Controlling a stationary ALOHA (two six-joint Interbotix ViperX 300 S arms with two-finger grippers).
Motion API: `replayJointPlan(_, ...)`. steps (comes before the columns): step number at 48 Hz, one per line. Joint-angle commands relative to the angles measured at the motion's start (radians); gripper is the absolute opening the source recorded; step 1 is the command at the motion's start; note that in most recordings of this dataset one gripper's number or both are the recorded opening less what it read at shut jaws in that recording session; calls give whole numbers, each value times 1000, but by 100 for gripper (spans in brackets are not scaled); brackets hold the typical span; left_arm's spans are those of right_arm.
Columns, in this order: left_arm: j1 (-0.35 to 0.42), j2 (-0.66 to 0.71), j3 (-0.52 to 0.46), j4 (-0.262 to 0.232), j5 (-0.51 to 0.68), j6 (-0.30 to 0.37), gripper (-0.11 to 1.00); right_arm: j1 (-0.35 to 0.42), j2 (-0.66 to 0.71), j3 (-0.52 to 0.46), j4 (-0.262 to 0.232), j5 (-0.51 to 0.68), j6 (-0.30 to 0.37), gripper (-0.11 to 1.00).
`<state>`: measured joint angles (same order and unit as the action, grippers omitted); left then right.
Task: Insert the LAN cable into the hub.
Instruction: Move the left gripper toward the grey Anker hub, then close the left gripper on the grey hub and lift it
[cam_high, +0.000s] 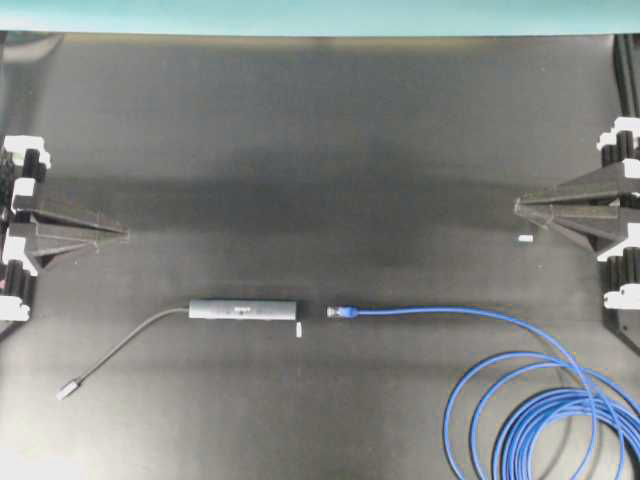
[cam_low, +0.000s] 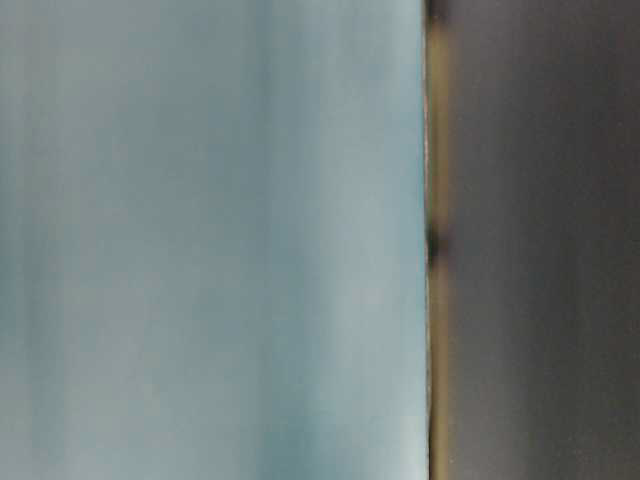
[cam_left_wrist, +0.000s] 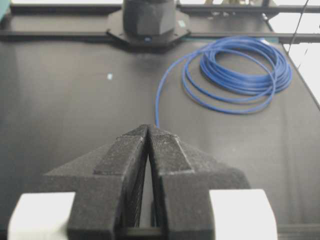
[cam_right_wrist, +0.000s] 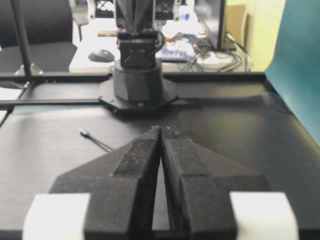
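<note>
The hub (cam_high: 243, 310) is a slim dark-grey bar lying left of centre on the black table, its grey cord (cam_high: 125, 346) trailing left to a silver plug (cam_high: 67, 390). The LAN cable (cam_high: 450, 314) is bright blue; its plug (cam_high: 340, 312) lies just right of the hub with a small gap, and its loops (cam_high: 555, 415) fill the lower right. My left gripper (cam_high: 124, 233) is shut and empty at the left edge, far from the hub. My right gripper (cam_high: 518, 206) is shut and empty at the right edge. The left wrist view shows the LAN cable's loops (cam_left_wrist: 240, 75) beyond the shut tips (cam_left_wrist: 149, 127).
A tiny white scrap (cam_high: 299, 329) lies by the hub's right end and another (cam_high: 525, 239) near the right gripper. A teal backdrop (cam_high: 320, 15) borders the far side of the table. The table-level view is a blur of teal and dark.
</note>
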<state>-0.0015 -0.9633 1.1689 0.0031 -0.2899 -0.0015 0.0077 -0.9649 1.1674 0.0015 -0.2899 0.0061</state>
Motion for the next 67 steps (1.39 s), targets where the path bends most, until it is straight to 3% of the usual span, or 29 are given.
replayJointPlan(1, -6, 71, -26, 40, 11, -25, 6, -11, 20, -9, 9, 0, 2, 3)
replayJointPlan(4, -8, 120, -46, 40, 11, -49, 6, -12, 35, -23, 35, 48, 9, 2)
replayJointPlan(6, -8, 149, -55, 40, 11, -64, 0, -12, 48, -37, 44, 100, 20, 0)
replayJointPlan(14, -12, 253, -86, 40, -12, -86, 0, -5, 120, -84, 46, 264, 91, 0)
replayJointPlan(28, -12, 370, -41, 41, -202, -83, 0, 17, 272, -118, 44, 308, 132, 0)
replayJointPlan(33, -5, 399, 5, 41, -307, -98, 13, 18, 316, -143, 44, 336, 130, 2)
replayJointPlan(38, -2, 428, 32, 41, -373, -129, 42, 17, 345, -156, 46, 347, 133, 19)
replayJointPlan(42, 2, 460, 43, 40, -388, -186, 68, 17, 364, -170, 46, 350, 137, 42)
replayJointPlan(46, -8, 494, 52, 41, -399, -213, 85, 17, 382, -181, 44, 351, 137, 67)
replayJointPlan(49, -20, 532, 61, 41, -422, -215, 83, 17, 397, -186, 44, 351, 137, 80)
replayJointPlan(51, -23, 557, 67, 40, -446, -212, 80, 17, 405, -192, 44, 351, 137, 83)
replayJointPlan(67, -17, 798, 103, 40, -732, -204, 77, 17, 413, -198, 44, 351, 161, 79)
